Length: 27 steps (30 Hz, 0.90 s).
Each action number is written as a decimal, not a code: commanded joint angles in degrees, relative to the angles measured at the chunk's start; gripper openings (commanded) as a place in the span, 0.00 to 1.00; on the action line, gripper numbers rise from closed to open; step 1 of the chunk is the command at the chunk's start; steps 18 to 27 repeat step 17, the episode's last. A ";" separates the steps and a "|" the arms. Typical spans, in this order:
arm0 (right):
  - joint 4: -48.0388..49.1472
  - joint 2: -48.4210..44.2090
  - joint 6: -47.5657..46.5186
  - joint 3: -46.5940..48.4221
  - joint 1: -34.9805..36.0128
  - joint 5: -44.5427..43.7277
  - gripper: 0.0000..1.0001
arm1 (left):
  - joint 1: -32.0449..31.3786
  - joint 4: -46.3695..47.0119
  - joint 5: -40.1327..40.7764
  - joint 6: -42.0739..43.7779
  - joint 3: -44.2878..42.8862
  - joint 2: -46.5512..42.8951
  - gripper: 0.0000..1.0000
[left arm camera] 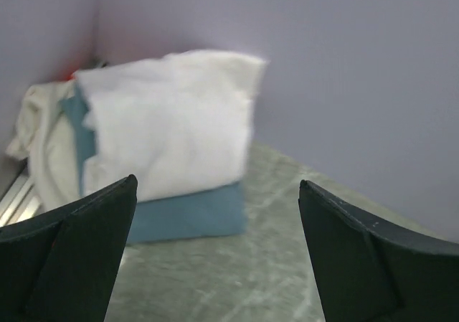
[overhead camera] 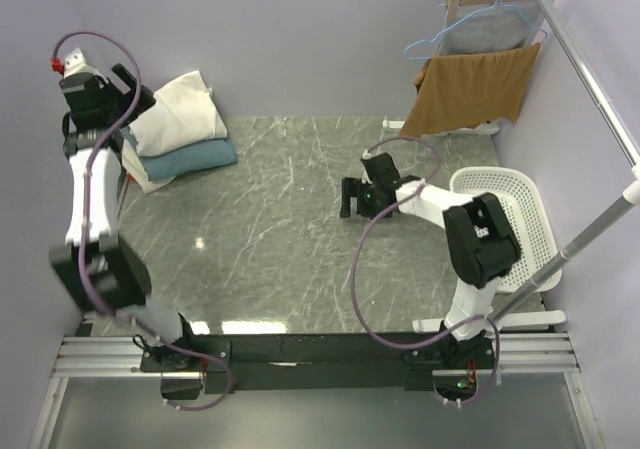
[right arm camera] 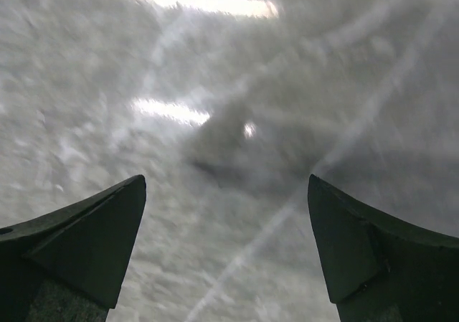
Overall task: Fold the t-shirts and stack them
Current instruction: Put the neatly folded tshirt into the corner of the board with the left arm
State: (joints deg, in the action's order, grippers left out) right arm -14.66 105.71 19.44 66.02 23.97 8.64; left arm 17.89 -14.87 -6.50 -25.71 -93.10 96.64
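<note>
Folded t-shirts lie in a pile at the table's far left corner. An off-white one (overhead camera: 185,109) is on top, a teal-blue one (overhead camera: 200,156) lies under it, and a white one (overhead camera: 143,177) sticks out below. In the left wrist view the off-white shirt (left arm camera: 172,125) covers the teal-blue one (left arm camera: 190,218), and the white one (left arm camera: 43,150) bulges to the left with a bit of red at its top. My left gripper (overhead camera: 140,101) (left arm camera: 217,183) hangs open just left of the pile, holding nothing. My right gripper (overhead camera: 350,197) (right arm camera: 226,182) is open over bare marble mid-table.
A white plastic basket (overhead camera: 520,214) stands at the right edge. Behind it a rack holds a tan-brown cloth (overhead camera: 470,89) and a grey garment on a blue hanger (overhead camera: 485,31). A metal pole (overhead camera: 590,79) runs along the right wall. Walls close in the pile's corner.
</note>
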 commanded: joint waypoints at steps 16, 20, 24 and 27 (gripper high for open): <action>4.46 -51.30 5.34 -28.21 12.95 -44.49 1.00 | -39.68 11.19 13.52 -5.48 49.40 -48.83 0.99; 4.46 -52.79 4.21 -28.83 12.95 -45.81 1.00 | -40.56 11.70 15.19 -5.75 50.37 -49.61 1.00; 4.46 -52.79 4.21 -28.83 12.95 -45.81 1.00 | -40.56 11.70 15.19 -5.75 50.37 -49.61 1.00; 4.46 -52.79 4.21 -28.83 12.95 -45.81 1.00 | -40.56 11.70 15.19 -5.75 50.37 -49.61 1.00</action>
